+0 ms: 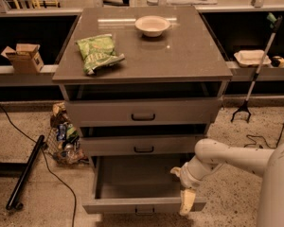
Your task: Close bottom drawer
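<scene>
Camera view: the claw (186,200) hangs at the right front corner of the pulled-out bottom drawer (132,181), which stretches to its left; the claw is apart.

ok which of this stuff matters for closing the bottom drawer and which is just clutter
For the job: bottom drawer, pulled out; gripper at its right front corner.
Just lying about: green bag, bowl, cardboard box, grabber tool.
</scene>
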Available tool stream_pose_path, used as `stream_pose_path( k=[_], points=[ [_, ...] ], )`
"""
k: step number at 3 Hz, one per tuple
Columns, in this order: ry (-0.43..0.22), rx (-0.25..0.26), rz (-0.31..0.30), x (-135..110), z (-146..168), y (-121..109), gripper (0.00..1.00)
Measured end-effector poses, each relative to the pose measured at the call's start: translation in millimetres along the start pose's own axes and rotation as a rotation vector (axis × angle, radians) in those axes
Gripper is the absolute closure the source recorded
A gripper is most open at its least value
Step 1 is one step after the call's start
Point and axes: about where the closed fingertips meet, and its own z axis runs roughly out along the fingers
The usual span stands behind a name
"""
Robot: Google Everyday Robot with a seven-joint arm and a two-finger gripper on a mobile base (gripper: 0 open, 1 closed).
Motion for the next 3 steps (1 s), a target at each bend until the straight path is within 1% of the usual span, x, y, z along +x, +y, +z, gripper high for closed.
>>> stream_pose_path(
  k=[1, 2, 3],
  points=[
    [0.004, -0.024, 0.016, 30.7, 37.8, 11.3, 0.17],
    [-0.008, -0.038, 0.037, 59.0, 75.3, 20.9, 0.41],
    [-0.015, -0.064, 0.041, 75.5, 106.4, 20.8, 0.63]
  ],
)
